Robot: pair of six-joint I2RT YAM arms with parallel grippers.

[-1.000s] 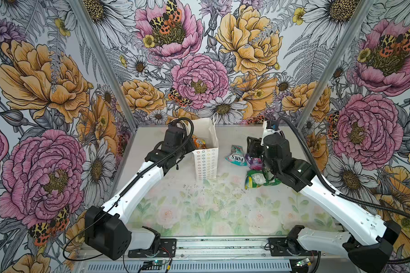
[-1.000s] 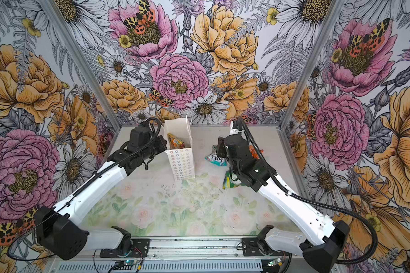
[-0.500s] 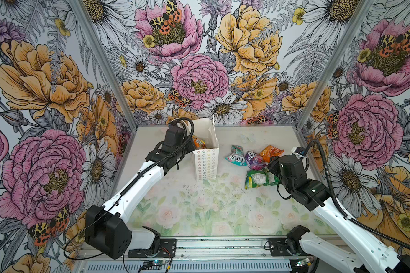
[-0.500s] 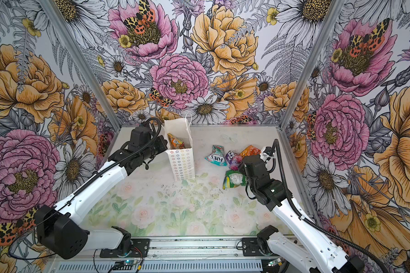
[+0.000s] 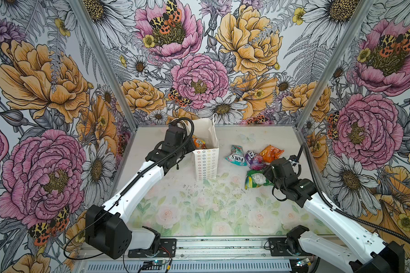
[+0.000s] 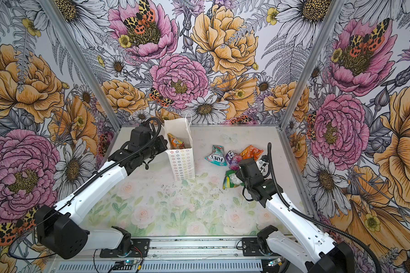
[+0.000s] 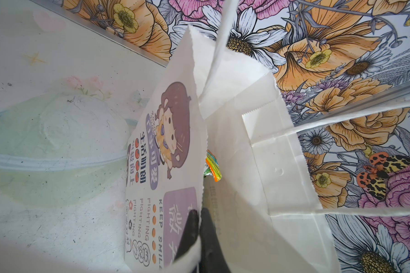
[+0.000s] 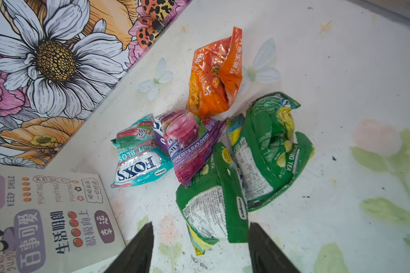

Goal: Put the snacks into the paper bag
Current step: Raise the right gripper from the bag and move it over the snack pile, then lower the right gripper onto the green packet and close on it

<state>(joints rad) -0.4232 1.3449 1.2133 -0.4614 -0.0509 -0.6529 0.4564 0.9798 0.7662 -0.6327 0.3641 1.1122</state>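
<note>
The white paper bag (image 5: 206,153) (image 6: 180,162) stands upright at the back, left of centre. An orange snack (image 5: 199,143) (image 7: 212,168) lies inside it. My left gripper (image 7: 200,224) is shut on the rim of the wall with the cartoon girl. Right of the bag lie loose snacks: a teal FOX'S packet (image 5: 236,156) (image 8: 137,163), a purple one (image 5: 253,159) (image 8: 187,141), an orange one (image 5: 271,152) (image 8: 216,75) and two green ones (image 8: 213,201) (image 8: 268,146). My right gripper (image 8: 200,224) is open above the near end of a green packet, holding nothing.
The floral back wall and its metal rail (image 7: 128,45) run close behind the bag. The right side wall (image 5: 317,146) is close to the right arm. The bag's printed face (image 8: 45,212) stands near the right gripper's side. White cord handles (image 7: 223,35) stick up from the bag.
The right arm swung from behind the snack pile to their right front side, and its jaws opened wider. The left arm and the bag have not moved.
</note>
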